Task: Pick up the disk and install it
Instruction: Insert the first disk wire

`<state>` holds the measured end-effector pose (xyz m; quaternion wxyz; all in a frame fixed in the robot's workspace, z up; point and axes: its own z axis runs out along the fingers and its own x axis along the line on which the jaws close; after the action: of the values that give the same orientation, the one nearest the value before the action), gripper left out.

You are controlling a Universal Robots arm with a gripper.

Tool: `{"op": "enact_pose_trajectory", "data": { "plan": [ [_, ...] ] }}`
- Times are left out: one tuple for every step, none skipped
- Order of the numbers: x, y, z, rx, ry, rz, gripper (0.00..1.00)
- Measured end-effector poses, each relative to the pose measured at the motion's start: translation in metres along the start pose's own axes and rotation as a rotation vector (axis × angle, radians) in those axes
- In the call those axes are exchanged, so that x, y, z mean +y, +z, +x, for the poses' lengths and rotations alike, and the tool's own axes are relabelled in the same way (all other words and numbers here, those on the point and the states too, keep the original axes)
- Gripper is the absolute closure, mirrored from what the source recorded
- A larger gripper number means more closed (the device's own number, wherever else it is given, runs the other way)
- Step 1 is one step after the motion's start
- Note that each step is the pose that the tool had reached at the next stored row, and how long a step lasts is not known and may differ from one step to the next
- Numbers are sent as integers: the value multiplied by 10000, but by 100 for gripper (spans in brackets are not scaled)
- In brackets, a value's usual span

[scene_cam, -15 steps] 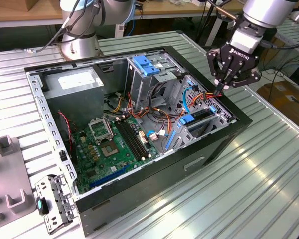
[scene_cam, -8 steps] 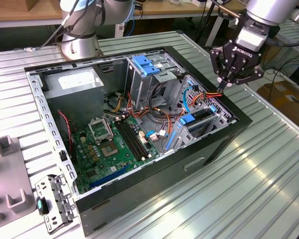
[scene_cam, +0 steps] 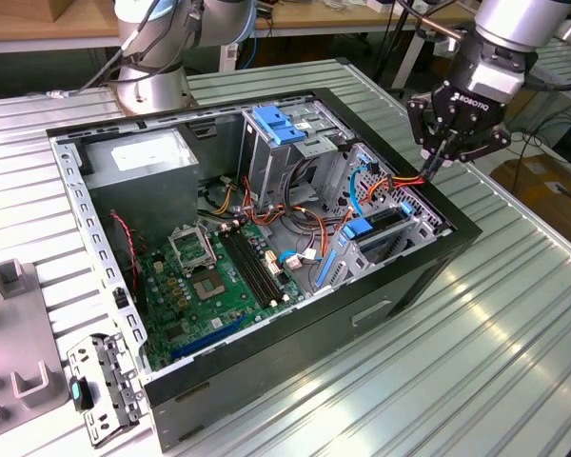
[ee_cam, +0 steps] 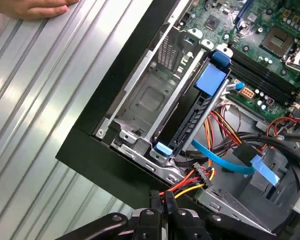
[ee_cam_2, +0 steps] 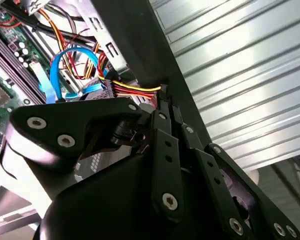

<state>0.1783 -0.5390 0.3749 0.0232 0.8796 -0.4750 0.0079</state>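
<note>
A: So, where's the disk [ee_cam: 190,117]?

B: I see it seated edge-up in the drive cage [ee_cam: 140,105], at the computer case's [scene_cam: 428,271] corner on the exterior view's right. Installed, I'd judge.

A: And the gripper [scene_cam: 438,160]?

B: Clenched on the red-yellow power cable bundle [ee_cam: 187,184], just beside the bay.

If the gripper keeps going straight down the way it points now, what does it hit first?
Most likely the case's black rim: the gripper sits right at it in both wrist views. The disk lies farther in, though depth is unclear.
</note>
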Motion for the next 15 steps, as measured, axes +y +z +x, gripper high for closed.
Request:
{"op": "enact_pose_trajectory", "data": {
  "plan": [
    [0,3,0,16,-468,17,81],
    [0,7,0,33,-974,35,75],
    [0,10,0,49,-1378,49,73],
    [1,20,0,67,-1638,65,67],
    [1,28,1,80,-1810,77,67],
    [1,39,1,91,-2031,90,67],
    [1,48,2,100,-2232,99,67],
    [3,79,5,122,-2792,127,67],
    [3,89,5,136,-3011,139,69],
    [3,94,6,142,-3137,146,75],
    [3,93,6,148,-3227,147,82],
    [4,90,6,147,-3305,154,83],
    [5,43,7,145,-3362,159,83],
    [6,9,8,149,-3384,157,83],
    [7,2,9,148,-3385,159,83]
  ]
}}
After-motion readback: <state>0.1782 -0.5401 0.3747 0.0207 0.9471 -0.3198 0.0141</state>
